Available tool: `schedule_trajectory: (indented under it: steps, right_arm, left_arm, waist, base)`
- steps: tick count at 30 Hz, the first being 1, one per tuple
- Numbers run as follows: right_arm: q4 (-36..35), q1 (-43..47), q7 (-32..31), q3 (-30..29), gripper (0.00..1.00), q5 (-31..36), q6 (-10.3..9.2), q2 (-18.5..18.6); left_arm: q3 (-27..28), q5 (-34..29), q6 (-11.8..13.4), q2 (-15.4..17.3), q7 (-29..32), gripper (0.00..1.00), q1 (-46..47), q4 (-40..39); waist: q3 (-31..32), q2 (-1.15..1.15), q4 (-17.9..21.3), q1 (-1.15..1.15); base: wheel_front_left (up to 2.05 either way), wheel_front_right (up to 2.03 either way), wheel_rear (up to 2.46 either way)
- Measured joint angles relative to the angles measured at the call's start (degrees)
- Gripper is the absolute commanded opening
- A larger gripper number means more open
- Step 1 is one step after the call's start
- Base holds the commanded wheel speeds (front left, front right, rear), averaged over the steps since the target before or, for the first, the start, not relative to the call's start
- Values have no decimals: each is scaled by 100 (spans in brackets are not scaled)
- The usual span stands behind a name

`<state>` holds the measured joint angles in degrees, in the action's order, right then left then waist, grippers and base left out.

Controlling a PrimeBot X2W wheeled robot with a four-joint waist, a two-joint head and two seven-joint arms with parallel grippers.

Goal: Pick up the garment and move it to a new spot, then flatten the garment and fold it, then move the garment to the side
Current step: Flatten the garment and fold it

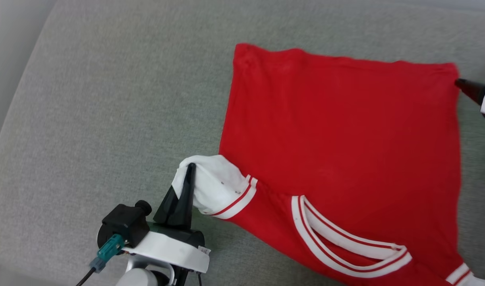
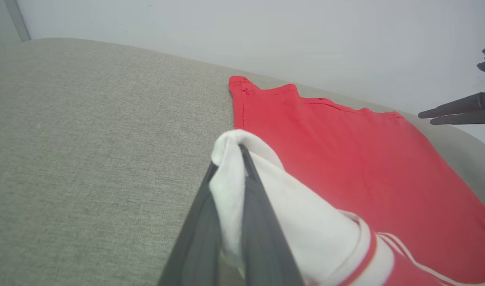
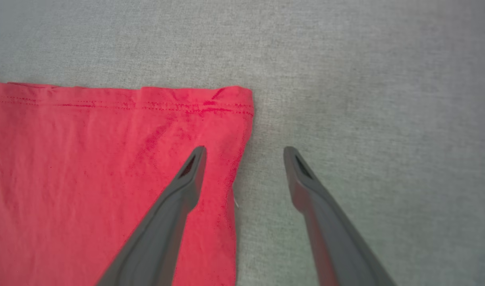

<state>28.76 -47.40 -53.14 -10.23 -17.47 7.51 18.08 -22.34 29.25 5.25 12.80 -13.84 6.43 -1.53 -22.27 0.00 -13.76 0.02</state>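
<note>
The garment (image 1: 337,131), a bright red shirt with white sleeves and red-striped trim, lies spread plain side up on the grey cushion; its white-trimmed collar (image 1: 345,246) is near me. My left gripper (image 1: 190,167) is shut on the bunched white sleeve (image 2: 306,222) at the shirt's near left side. My right gripper (image 3: 244,151) is open just above the shirt's far right hem corner (image 3: 230,99), one finger over the red cloth and the other over the bare cushion, with nothing between them. In the left wrist view the right gripper (image 2: 425,118) hovers beyond that corner.
The grey fabric cushion (image 1: 107,99) stretches wide to the left of the shirt. A pale wall (image 2: 266,31) rises behind its far edge. A second white sleeve cuff (image 1: 460,274) shows at the bottom right.
</note>
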Motion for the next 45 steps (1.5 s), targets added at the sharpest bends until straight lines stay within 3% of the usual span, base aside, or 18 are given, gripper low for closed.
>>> schedule_trajectory:
  steps: [12,13,14,15,24,32,39,45]
  right_arm:
    - [428,-691,-960,-221,100,508,0,-76]
    - [433,-711,-1024,-258,44,508,0,-79]
    - [438,-736,-1079,-280,7,513,0,-85]
    - [428,-744,-1136,-268,0,536,0,-102]
    - [330,-627,-1155,-102,0,483,0,-154]
    - [-216,-294,-1122,315,0,135,0,230]
    - [-1160,906,-1255,523,0,-310,0,602]
    - [-1990,2640,-1363,312,0,-623,0,709]
  left_arm:
    - [0,-129,-225,-205,-98,0,278,186]
    - [7,-130,-233,-224,-99,0,288,208]
    - [20,-136,-252,-234,-100,0,292,230]
    - [42,-148,-274,-252,-105,0,299,268]
    - [144,-230,-366,-285,-107,0,309,377]
    - [349,-270,-363,-137,-108,0,25,378]
    - [485,-270,-165,92,-32,0,-382,234]
    - [617,-259,33,285,186,0,-681,5]
  waist:
    - [-687,0,-372,-1]
    - [-698,0,-378,-1]
    - [-698,0,-376,-1]
    - [-692,0,-366,-1]
    - [-461,0,-281,-1]
    - [108,0,-51,-1]
    - [687,0,445,-1]
    - [1189,0,1003,-2]
  base:
    - [0,0,0]
    - [0,0,0]
    - [0,0,0]
    - [0,0,0]
    - [0,0,0]
    - [0,0,0]
    - [0,0,0]
    - [0,0,0]
